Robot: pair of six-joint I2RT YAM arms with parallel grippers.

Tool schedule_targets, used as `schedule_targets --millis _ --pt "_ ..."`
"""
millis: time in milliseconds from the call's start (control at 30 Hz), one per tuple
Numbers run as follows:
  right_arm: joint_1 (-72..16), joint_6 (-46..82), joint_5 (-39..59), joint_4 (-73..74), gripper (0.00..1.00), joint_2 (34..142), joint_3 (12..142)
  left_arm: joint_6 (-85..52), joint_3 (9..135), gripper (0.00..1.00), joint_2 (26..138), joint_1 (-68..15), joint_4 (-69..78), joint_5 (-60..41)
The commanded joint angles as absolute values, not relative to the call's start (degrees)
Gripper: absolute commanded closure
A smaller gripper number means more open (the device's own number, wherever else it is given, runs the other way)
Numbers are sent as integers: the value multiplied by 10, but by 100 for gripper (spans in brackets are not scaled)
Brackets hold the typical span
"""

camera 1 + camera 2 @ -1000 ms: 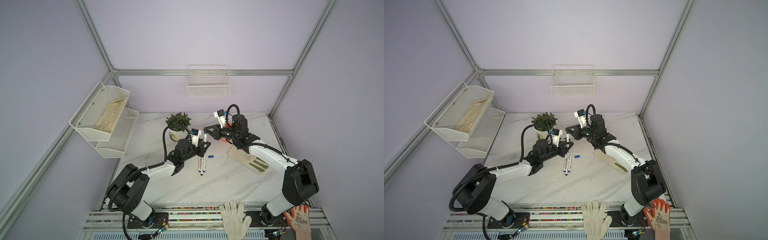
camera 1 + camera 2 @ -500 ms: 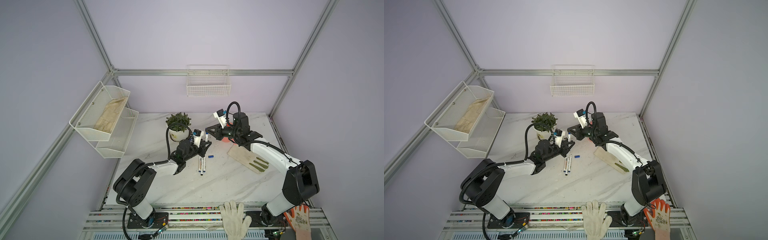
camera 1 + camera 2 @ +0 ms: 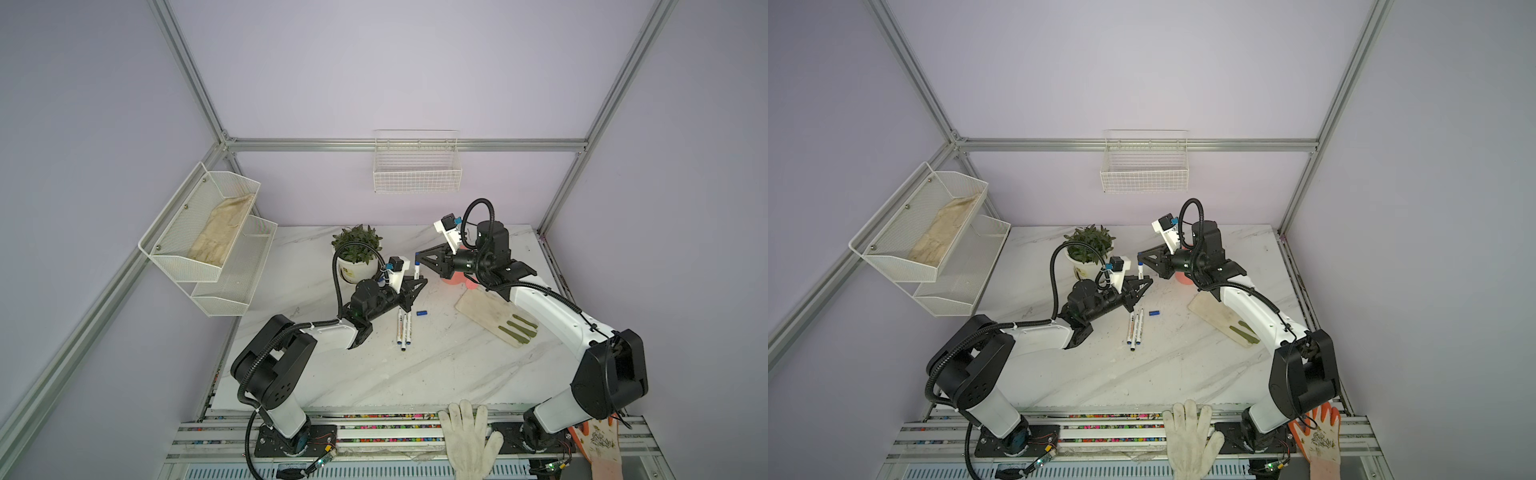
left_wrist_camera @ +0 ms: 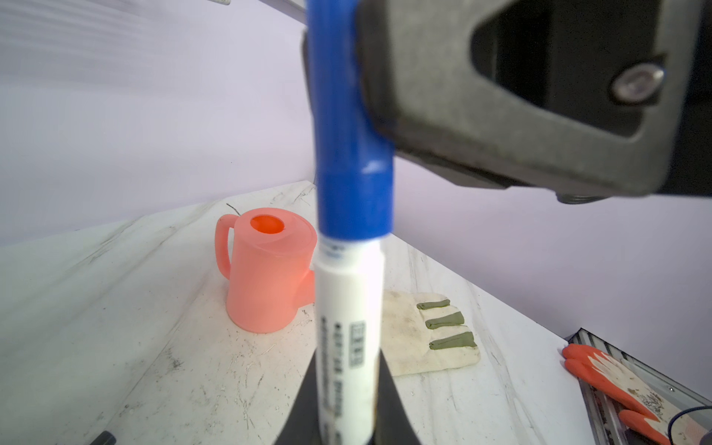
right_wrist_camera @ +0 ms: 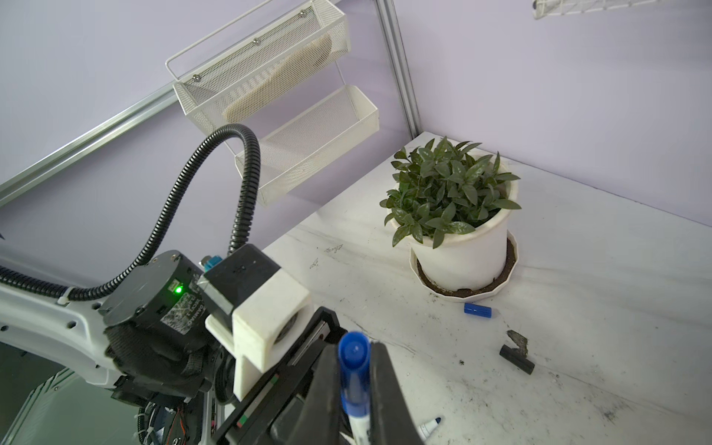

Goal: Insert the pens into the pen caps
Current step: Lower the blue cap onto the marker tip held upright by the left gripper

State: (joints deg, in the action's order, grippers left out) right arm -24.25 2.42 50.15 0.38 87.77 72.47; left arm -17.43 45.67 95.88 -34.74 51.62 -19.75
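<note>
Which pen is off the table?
The upright pen clamped in the left hand, blue cap on top; the three other pens lie flat on the table.

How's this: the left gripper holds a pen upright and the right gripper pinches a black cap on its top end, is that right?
Not quite: the cap is blue, not black, as the left wrist view shows. The rest stands: the left gripper holds the pen upright and the right gripper pinches that cap on its top end.
</note>
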Motion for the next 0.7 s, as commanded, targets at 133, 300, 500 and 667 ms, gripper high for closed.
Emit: schedule_targets --millis 133,300,500,667 --pt "-262 19 657 -147 100 858 676 -87 540 100 911 -327 593 -69" --pt "-262 13 651 -157 100 856 680 -53 540 100 910 -330 585 -57" --pt "-266 -19 605 -203 100 874 700 -37 543 100 911 -330 586 -54" --pt "-272 -31 544 -220 100 884 719 -36 544 100 915 -334 587 -57"
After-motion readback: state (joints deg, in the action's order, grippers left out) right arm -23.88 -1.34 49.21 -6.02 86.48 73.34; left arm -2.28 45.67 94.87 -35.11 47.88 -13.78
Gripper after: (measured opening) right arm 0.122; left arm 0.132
